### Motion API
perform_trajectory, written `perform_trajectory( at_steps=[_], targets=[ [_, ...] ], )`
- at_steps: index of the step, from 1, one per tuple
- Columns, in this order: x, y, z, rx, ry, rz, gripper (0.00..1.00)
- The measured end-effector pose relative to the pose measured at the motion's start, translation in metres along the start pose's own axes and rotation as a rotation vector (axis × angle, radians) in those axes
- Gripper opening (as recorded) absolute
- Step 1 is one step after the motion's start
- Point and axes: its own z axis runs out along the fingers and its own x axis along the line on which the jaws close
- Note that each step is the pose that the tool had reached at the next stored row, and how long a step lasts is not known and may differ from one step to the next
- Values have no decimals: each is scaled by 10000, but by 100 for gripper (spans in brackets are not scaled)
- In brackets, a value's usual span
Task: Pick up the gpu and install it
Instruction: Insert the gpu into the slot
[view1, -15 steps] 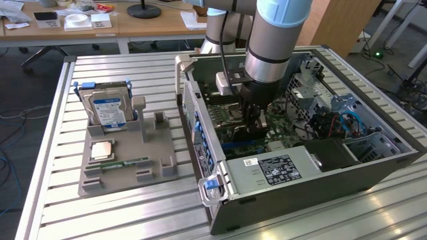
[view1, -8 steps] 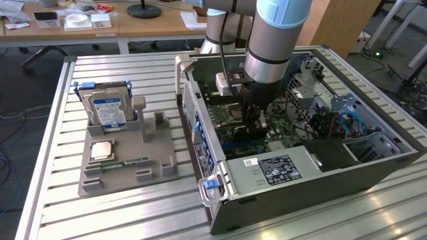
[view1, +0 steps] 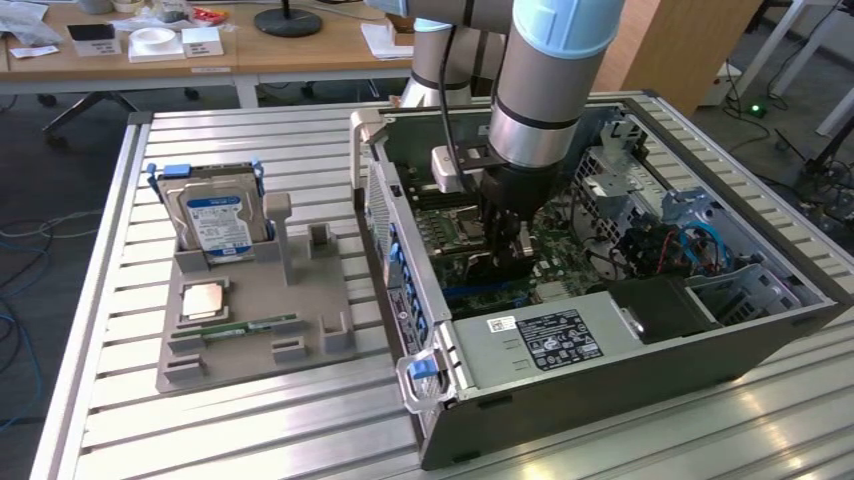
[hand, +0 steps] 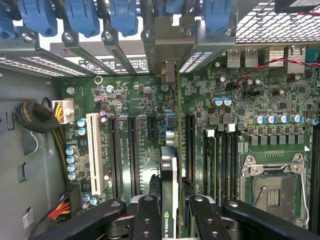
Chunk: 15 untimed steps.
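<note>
Matt grey sheet-metal computer case (view1: 601, 412); inside it, glossy blue plastic slot latches (hand: 122, 15), silvery metal gpu (hand: 169, 170) bracket.

Colours:
- motherboard (hand: 135, 100): green, dotted with silver-topped caps
- one slot (hand: 93, 152) white, other slots (hand: 116, 150) black
- clips (hand: 85, 15): blue
- gpu (hand: 169, 170), seen edge-on: dark and silvery, small green logo
- fingers (hand: 147, 220): black, silver screws
- twisted wire (hand: 270, 65): red/black
- case (view1: 601, 390): grey, with a black label (view1: 551, 338) in white print
- arm (view1: 547, 90): silver-grey, light blue cap (view1: 567, 20)
- hard drive (view1: 220, 220): silver, blue-white label
- fixture (view1: 254, 300): plain grey
- memory stick (view1: 254, 326): green
- bench (view1: 240, 140): silver, ribbed in parallel slats
</note>
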Motion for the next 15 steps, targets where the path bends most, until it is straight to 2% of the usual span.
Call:
perform_trajectory(
  at_steps=[15],
  targets=[
    [1, 1, 18, 0, 1, 0, 26]
  ],
)
